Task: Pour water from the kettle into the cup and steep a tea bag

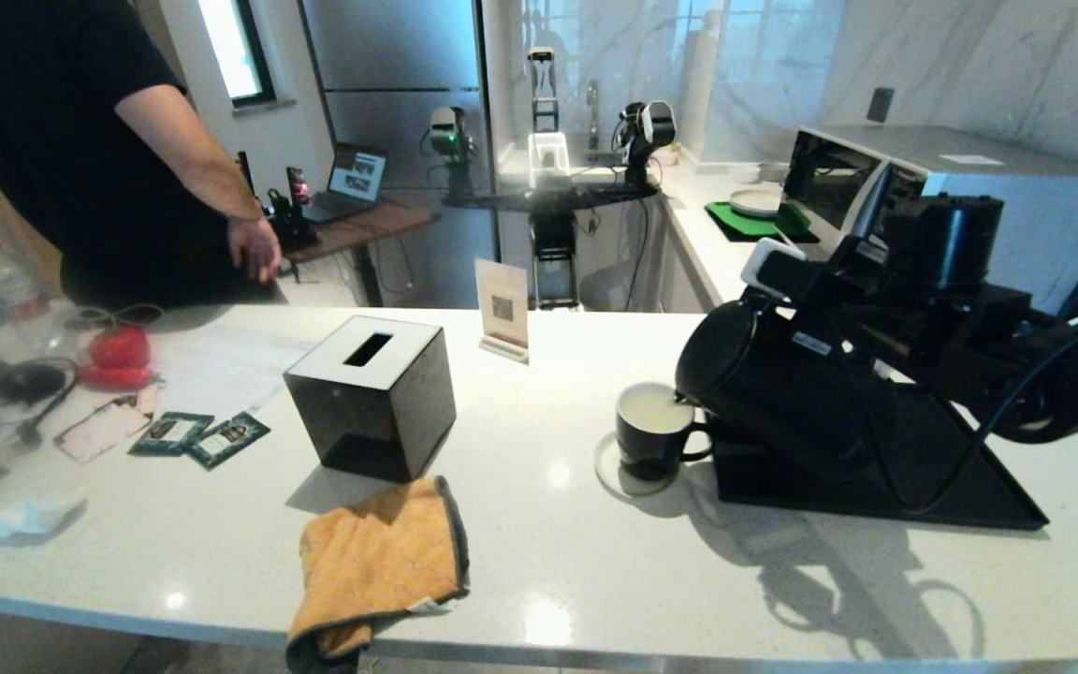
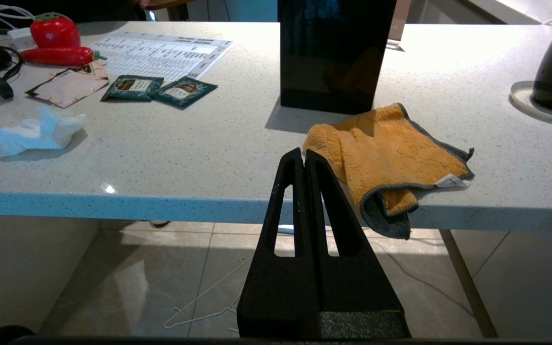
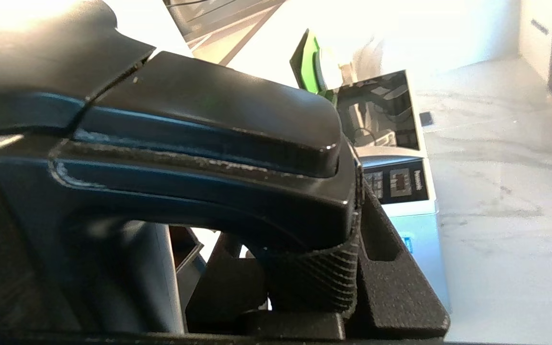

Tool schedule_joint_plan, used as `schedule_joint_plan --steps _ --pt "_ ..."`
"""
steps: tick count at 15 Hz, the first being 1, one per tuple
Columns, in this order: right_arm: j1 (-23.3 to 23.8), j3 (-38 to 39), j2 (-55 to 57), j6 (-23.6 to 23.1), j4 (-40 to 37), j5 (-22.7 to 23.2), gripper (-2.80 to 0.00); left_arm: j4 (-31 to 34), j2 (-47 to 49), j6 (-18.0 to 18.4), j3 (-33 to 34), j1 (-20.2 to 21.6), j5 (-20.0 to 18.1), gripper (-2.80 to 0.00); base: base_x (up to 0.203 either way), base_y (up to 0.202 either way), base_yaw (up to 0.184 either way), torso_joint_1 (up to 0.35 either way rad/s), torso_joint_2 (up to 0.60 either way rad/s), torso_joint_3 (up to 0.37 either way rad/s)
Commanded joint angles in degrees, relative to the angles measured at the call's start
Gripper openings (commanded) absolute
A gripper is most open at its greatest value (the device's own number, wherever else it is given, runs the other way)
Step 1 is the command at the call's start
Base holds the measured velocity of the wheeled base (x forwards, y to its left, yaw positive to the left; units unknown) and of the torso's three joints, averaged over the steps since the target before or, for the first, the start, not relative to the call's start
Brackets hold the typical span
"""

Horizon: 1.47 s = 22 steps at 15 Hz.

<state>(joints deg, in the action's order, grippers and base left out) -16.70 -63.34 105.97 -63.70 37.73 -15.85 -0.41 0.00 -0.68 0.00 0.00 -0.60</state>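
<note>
One counter (image 1: 595,580) fills the lower frame, bare along its near edge right of centre. One kettle (image 1: 773,393), centre right, tipped left with its spout over the cup; my right gripper (image 3: 304,287) is clamped on its handle. One tissue box (image 1: 371,398) at centre. One orange cloth (image 1: 380,562) overhangs the near edge. One cup (image 1: 653,438) on a coaster, just left of the kettle. Two green packets (image 1: 200,437) at left. My left gripper (image 2: 304,160) sits higher than the counter top, fingers together.
</note>
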Motion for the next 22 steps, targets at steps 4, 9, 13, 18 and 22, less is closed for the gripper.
schedule_joint_plan --steps 4,9,13,18,22 --pt "-0.2 -0.7 0.0 -0.5 0.2 -0.1 -2.8 0.0 0.1 0.0 0.0 0.0 0.0 -2.8 0.0 0.0 0.0 0.0 0.0 0.0" --pt "-0.7 -0.7 0.1 -0.5 0.2 -0.1 -2.8 0.0 0.1 0.0 0.0 0.0 0.0 -2.8 0.0 0.0 0.0 0.0 0.0 0.0" --pt "-0.8 -0.7 0.1 -0.6 0.3 -0.1 -2.8 0.0 0.1 0.0 0.0 0.0 0.0 -2.8 0.0 0.0 0.0 0.0 0.0 0.0" --pt "-0.9 -0.6 0.1 -0.7 0.4 -0.1 -2.8 0.0 0.1 0.0 0.0 0.0 0.0 -2.8 0.0 0.0 0.0 0.0 0.0 0.0" --pt "-0.9 -0.3 0.0 -0.7 0.4 0.0 -2.8 0.0 0.1 0.0 0.0 0.0 0.0 -2.8 0.0 0.0 0.0 0.0 0.0 0.0"
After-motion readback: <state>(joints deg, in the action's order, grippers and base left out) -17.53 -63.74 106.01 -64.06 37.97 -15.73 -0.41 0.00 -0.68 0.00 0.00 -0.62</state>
